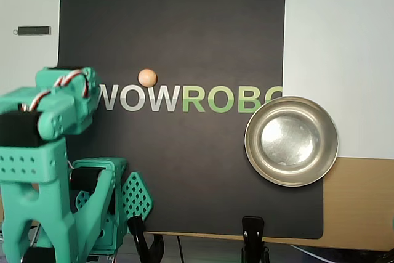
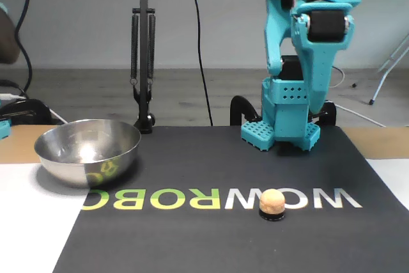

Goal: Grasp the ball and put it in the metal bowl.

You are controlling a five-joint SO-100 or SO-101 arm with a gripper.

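The ball (image 1: 147, 77) (image 2: 271, 202), small and peach-tan, rests on the black mat just above the white "W" lettering. The metal bowl (image 1: 291, 141) (image 2: 87, 150) stands empty at the mat's edge, far to the right of the ball in the overhead view and to its left in the fixed view. My teal arm (image 1: 55, 109) is raised high over its base. In the fixed view my gripper (image 2: 317, 97) hangs pointing down, well above the mat and behind the ball, fingers together with nothing between them. The overhead view hides the fingertips under the wrist.
The black mat (image 1: 184, 164) reads "WOWROBO". A small dark bar (image 1: 34, 30) lies on the white surface at upper left. Black clamps (image 1: 253, 235) grip the table's near edge. A lamp-style stand (image 2: 143, 62) rises behind the bowl.
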